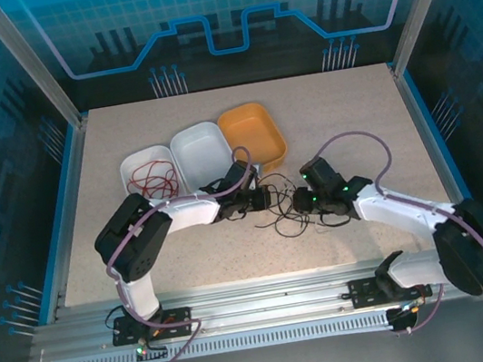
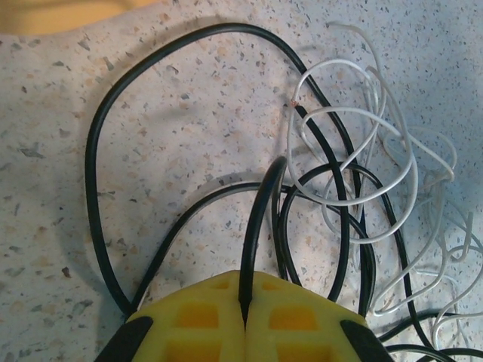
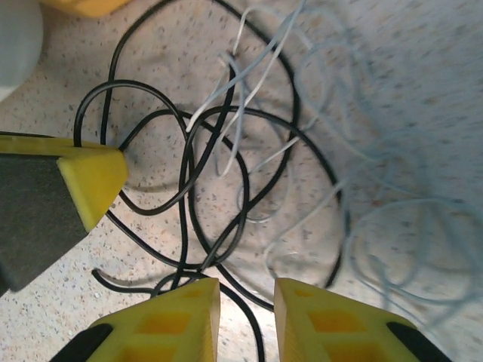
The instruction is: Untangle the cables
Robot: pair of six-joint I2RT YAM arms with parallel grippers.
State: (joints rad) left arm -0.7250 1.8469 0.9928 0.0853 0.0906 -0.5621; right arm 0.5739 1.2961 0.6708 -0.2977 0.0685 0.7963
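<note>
Top view: the cables (image 1: 286,218) lie knotted just on the near side of the orange tray (image 1: 252,133). Left wrist: the left gripper (image 2: 245,305) is clamped on a black cable (image 2: 256,219) loop. Right wrist: the right gripper (image 3: 247,298) gapes over the tangle; light, limp strands, likely best taken at outer loops.

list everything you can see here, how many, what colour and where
table: one, speckled beige, under everything
white trays: two, white, side by side at the far middle of the table
orange tray: one, orange, right of the white trays
red cables: count unclear, red, coiled in the leftmost white tray
black cables: count unclear, black, tangled on the table
white cables: count unclear, whitish, looped through the black cables
left gripper: one, yellow fingers, shut on a black strand
right gripper: one, yellow fingers, open over the tangle
</note>
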